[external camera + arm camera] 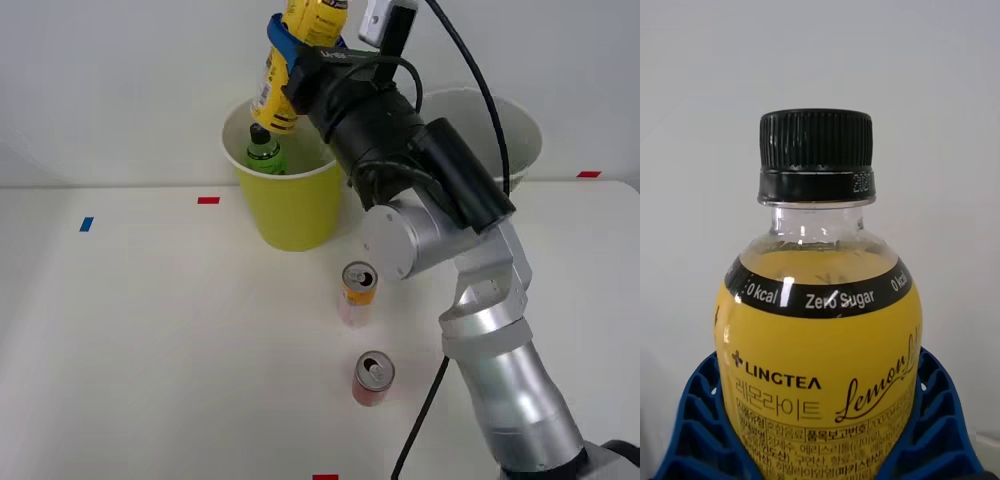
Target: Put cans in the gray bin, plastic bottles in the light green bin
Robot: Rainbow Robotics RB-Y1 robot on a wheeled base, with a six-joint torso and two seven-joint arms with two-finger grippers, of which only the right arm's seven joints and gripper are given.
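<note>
My right gripper (281, 68) is shut on the yellow-labelled plastic bottle (274, 92), holding it tilted in the air above the light green bin (290, 210). Up close, the blue fingers (692, 431) clasp the label of this bottle (820, 352), and its black cap stands out against the white wall. A green plastic bottle (266, 158) lies inside the light green bin. The gray bin (522, 135) stands to the right, partly hidden behind my arm. Two cans stand upright on the table: an orange-and-pale one (358, 291) and a shorter red one (373, 379) nearer to me.
The white table (150, 330) carries small tape marks: red (208, 200), blue (86, 224), red (588, 174) and red at the front edge (325, 477). A black cable (480, 90) loops over my arm. A white wall rises behind the bins.
</note>
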